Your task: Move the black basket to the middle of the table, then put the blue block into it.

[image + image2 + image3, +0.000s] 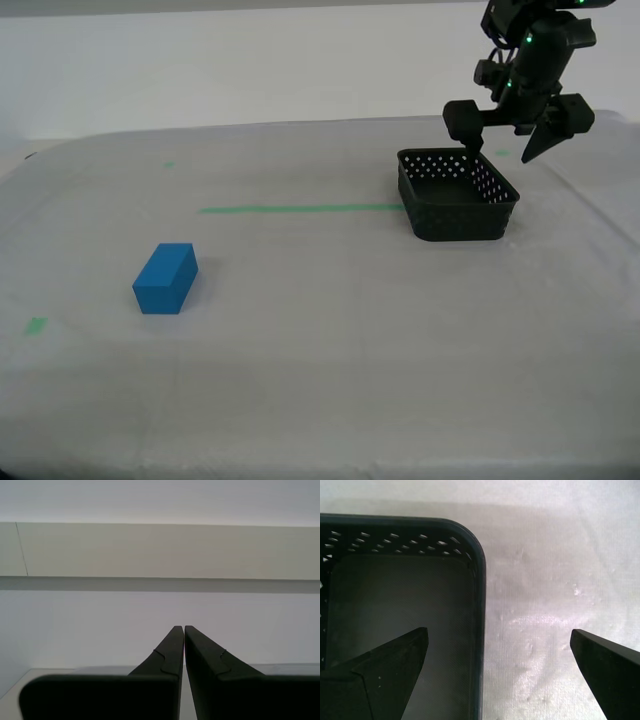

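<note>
Directly under my first claw [497, 652] sits the black basket [458, 196], one fingertip hanging over its inside and the other over bare cloth beyond it, so the spread fingers straddle one wall near a rounded corner without touching it. In my judgement nothing of the task is finished: the basket rests at the end of the green tape line [300, 209], off toward the exterior view's right, not at the middle of the bench [330, 380], and it is empty. The blue block [166, 278] lies well apart from the claw, far across the bench toward the exterior view's left, untouched. My second claw [180, 630] has its fingers pressed together with nothing between them, pointing at a pale wall; I cannot find it in the exterior view. A few small green tape bits [36, 325] mark the cloth, and nothing stands between basket and centre, or between block and basket.
</note>
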Available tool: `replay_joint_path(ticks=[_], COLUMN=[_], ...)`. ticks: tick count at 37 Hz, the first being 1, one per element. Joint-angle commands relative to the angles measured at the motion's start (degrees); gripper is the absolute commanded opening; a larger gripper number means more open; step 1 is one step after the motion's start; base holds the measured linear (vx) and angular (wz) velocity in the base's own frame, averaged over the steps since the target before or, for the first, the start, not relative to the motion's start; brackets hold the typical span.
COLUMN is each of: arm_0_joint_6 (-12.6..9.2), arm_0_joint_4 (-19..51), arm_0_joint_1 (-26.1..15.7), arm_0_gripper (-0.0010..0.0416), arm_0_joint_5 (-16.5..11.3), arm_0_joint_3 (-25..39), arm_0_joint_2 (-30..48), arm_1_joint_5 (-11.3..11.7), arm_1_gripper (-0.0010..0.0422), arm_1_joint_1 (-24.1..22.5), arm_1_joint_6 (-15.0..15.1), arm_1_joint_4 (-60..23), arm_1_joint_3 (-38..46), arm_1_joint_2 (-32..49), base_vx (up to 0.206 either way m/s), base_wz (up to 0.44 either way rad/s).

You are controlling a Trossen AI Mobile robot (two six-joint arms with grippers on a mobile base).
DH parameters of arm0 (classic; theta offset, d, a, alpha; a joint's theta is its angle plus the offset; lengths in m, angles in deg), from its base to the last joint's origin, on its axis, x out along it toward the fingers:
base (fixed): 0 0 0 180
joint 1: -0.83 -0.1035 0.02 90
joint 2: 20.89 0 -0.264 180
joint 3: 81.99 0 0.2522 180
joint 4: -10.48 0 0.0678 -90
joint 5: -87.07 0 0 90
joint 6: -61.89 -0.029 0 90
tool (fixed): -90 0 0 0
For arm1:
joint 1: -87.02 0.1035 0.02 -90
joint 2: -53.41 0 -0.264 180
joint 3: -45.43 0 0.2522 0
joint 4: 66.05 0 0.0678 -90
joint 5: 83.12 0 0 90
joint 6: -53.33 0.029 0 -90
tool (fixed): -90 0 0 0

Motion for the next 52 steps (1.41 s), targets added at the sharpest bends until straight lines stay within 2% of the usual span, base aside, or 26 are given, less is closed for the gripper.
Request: replay_joint_path(ticks=[1,24,32,42,52], arm_0_joint_6=[0.0,-0.2,-0.2,-0.2,-0.2], arm_0_joint_4=[-1.9,-11.0,-12.5,-12.5,-12.3], arm_0_joint_1=[-0.1,-0.9,-1.1,-1.2,-1.6], arm_0_gripper=[0.0398,0.0397,0.038,0.0322,0.0234], arm_0_joint_5=[-0.3,-0.2,-0.2,-0.3,-0.6], arm_0_joint_3=[-1.3,-8.8,-10.5,-10.5,-10.5], arm_0_joint_2=[0.0,0.0,0.0,0.0,0.0], arm_1_joint_5=[0.0,0.0,0.0,0.0,0.0], arm_1_gripper=[0.0,0.0,0.0,0.0,0.0], arm_1_joint_1=[0.0,0.0,0.0,0.0,0.0], arm_1_joint_6=[0.1,0.1,0.1,0.1,0.1], arm_1_joint_4=[0.3,0.3,0.3,0.3,0.3], arm_1_joint_3=[0.0,0.0,0.0,0.0,0.0], arm_1_joint_2=[0.0,0.0,0.0,0.0,0.0], base_vx=[0.0,0.0,0.0,0.0,0.0], base_wz=[0.0,0.0,0.0,0.0,0.0])
